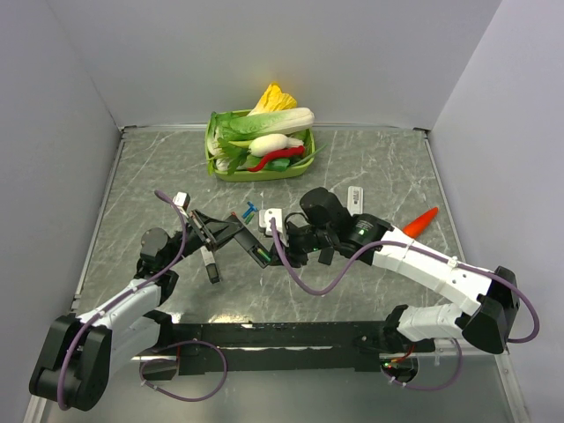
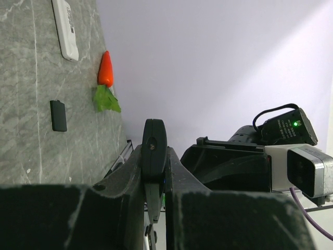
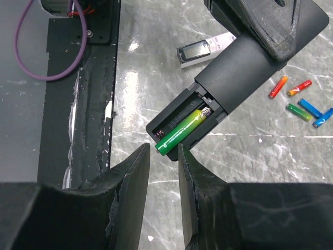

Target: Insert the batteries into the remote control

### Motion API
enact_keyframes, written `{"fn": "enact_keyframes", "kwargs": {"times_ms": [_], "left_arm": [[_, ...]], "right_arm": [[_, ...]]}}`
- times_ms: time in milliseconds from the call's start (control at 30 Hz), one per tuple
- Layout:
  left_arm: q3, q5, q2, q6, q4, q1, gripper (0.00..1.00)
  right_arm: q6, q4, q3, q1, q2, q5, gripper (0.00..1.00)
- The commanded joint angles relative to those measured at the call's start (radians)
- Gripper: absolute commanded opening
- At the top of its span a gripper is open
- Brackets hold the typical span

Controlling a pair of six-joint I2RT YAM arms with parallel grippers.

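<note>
My left gripper (image 2: pixel 154 156) is shut on the black remote control (image 2: pixel 154 146) and holds it above the table, its open battery compartment facing my right gripper (image 3: pixel 164 151). A green battery (image 3: pixel 182 130) lies slanted in that compartment. Its near end sticks out over the rim, right at my right fingertips. Those jaws stand slightly apart, and I see no contact with the battery. In the top view the two grippers meet at mid-table around the remote (image 1: pixel 251 244). Several loose batteries (image 3: pixel 299 99), red, green and blue, lie on the table beyond the remote.
A green basket (image 1: pixel 211 163) of toy vegetables stands at the back. A white remote (image 1: pixel 355 196), a toy carrot (image 1: pixel 421 220) and a small black cover (image 2: pixel 58 115) lie to the right. Another white device (image 3: pixel 205 48) lies under the left arm.
</note>
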Motion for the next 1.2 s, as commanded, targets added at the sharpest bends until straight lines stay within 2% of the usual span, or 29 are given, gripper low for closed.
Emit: {"fn": "enact_keyframes", "kwargs": {"times_ms": [0,567,667,933,1167], "left_arm": [[0.013,-0.004,-0.019,-0.021,0.024,0.006,0.01],[0.016,-0.002,-0.023,-0.016,0.012,0.008,0.01],[0.021,0.006,-0.022,-0.012,0.009,0.011,0.01],[0.048,0.049,-0.01,0.002,-0.008,0.012,0.01],[0.062,0.069,-0.014,0.008,-0.02,0.012,0.01]], "right_arm": [[0.019,0.033,0.041,0.017,-0.004,0.01,0.36],[0.053,0.027,0.084,0.042,0.001,0.064,0.37],[0.013,-0.007,0.093,0.042,-0.027,0.035,0.39],[-0.257,-0.14,0.101,0.025,-0.068,-0.069,0.51],[-0.375,-0.168,0.122,0.019,-0.032,-0.121,0.52]]}}
